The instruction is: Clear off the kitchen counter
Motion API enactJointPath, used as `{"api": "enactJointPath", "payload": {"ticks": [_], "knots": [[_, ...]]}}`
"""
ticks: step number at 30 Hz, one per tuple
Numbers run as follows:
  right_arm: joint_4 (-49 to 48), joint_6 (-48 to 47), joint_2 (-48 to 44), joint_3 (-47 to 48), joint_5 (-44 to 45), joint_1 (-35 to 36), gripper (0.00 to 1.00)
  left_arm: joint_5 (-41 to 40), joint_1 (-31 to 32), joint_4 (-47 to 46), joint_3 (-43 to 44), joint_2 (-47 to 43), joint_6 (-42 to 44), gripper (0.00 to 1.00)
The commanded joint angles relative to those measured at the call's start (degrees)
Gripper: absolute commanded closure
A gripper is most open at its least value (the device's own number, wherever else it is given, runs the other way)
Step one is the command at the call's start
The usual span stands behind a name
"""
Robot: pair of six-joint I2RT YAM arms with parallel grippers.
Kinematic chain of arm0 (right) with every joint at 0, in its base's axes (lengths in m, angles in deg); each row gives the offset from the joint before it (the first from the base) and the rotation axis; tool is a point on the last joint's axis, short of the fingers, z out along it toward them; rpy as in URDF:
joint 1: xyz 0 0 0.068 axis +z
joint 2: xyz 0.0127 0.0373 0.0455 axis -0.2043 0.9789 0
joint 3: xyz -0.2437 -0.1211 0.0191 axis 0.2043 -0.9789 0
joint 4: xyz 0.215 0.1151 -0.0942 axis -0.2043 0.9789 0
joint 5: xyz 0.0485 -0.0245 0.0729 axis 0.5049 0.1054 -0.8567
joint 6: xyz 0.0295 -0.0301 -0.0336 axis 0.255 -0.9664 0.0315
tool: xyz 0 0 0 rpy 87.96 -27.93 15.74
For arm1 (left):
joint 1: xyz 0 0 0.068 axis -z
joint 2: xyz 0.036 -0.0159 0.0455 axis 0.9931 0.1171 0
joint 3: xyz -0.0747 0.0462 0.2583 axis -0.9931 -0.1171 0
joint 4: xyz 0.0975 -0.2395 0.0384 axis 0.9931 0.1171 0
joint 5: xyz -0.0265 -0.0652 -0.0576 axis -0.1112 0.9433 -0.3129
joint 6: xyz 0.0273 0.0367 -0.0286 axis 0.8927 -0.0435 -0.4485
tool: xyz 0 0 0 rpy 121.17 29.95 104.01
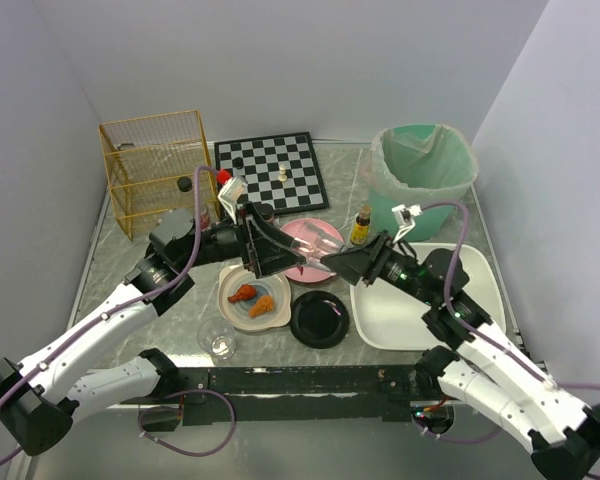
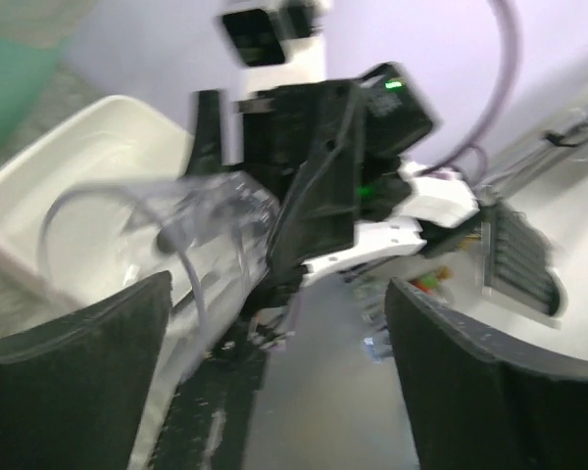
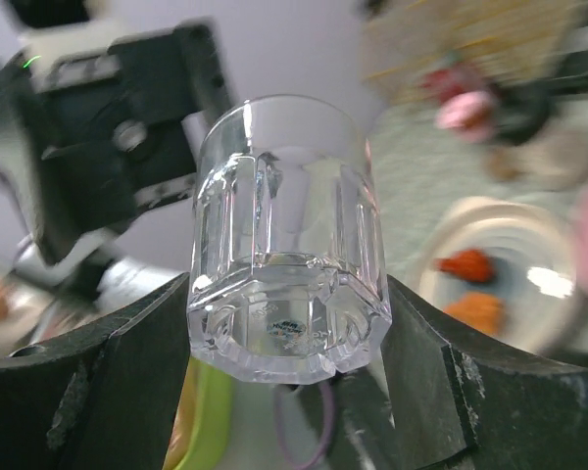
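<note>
Right gripper clamped on clear faceted drinking glass, both fingers touching its sides. Glass held sideways in air over pink round plate, mid grey-green marble-look kitchen counter. Left gripper fingers wide apart, near the glass, gripping nothing.

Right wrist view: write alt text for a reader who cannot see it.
A clear faceted glass, base toward the camera, is clamped between the dark fingers of the right end effector. Blurred behind it, a plate holds two orange food pieces.
</note>
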Motion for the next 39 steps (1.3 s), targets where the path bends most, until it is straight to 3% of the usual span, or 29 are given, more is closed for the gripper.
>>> {"api": "enactJointPath", "payload": {"ticks": [1, 8, 14, 21, 29, 39], "knots": [[22.73, -8.95, -5.54, 9.66, 18.36, -0.83, 1.0, -7.43, 0.13, 9.22, 2.8, -0.99, 7.26, 0.01], [55.26, -15.64, -1.16, 24.07, 40.26, -1.54, 1.0, -18.69, 0.04, 19.06, 3.42, -0.38, 10.61, 0.01], [70.32, -18.1, 6.84, 30.85, 50.11, -2.33, 1.0, -23.18, -0.04, 22.06, 4.3, 1.82, 11.05, 0.01], [75.42, -20.3, 15.19, 31.56, 50.21, -3.82, 1.0, -24.93, -0.04, 23.29, 4.47, 2.35, 11.31, 0.01], [74.11, -22.76, 21.43, 26.21, 41.96, -4.35, 1.0, -29.16, 0.04, 25.32, 4.91, 1.56, 11.75, 0.01], [68.49, -20.04, 20.65, 16.45, 34.49, -4.0, 1.0, -29.6, -0.04, 22.59, 2.63, 1.56, 9.47, 0.01]]}}
